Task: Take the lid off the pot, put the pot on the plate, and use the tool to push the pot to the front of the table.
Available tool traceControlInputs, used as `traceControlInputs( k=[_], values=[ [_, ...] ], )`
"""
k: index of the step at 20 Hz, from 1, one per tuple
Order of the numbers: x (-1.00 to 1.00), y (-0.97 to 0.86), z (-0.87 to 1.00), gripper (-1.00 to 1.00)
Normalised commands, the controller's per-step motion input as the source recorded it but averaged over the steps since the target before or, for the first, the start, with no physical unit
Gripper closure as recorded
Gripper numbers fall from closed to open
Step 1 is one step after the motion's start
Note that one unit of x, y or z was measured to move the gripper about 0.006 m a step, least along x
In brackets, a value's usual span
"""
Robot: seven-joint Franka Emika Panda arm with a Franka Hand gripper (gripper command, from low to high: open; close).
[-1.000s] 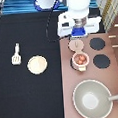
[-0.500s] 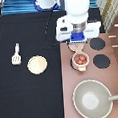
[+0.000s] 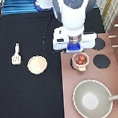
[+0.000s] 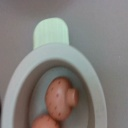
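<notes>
The pincer (image 3: 76,47) hangs low over the stove, just above the pot (image 3: 80,60); whether it is open or closed I cannot tell, and nothing shows in its hold. The pot sits directly below it, toward the exterior view's bottom, on a black burner, with reddish balls (image 3: 81,58) showing inside, so it stands uncovered. The lid itself I cannot find. The wrist view shows a grey pot wall (image 4: 20,75) with a tab at its rim and two reddish lumps (image 4: 61,97) inside.

Well off to the exterior view's left of the pincer, the plate (image 3: 38,65) lies bare on the black desk (image 3: 22,97). Farther that way lies the tool (image 3: 16,53), apart from the plate and untouched. Below the pincer, past the pot, stands the large grey pan (image 3: 92,99). A second burner (image 3: 100,61) lies to the exterior view's right of the pot.

Risks, as I judge them: the pot is small with stubby tabs, so an off-centre grip could tip it and spill the balls. The pan is close and could be knocked.

No brand, label or writing can be read anywhere.
</notes>
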Motion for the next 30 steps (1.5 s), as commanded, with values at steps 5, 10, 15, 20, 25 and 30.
traceControlInputs(
  k=[5, 10, 15, 20, 25, 30],
  values=[
    [0.26, -0.09, -0.3, -1.0],
    [0.17, 0.0, -0.19, -1.0],
    [0.13, 0.0, -0.25, -1.0],
    [0.19, 0.0, -0.22, -1.0],
    [0.22, 0.0, -0.07, 1.0],
    [0.24, 0.0, 0.0, 1.0]
  ],
)
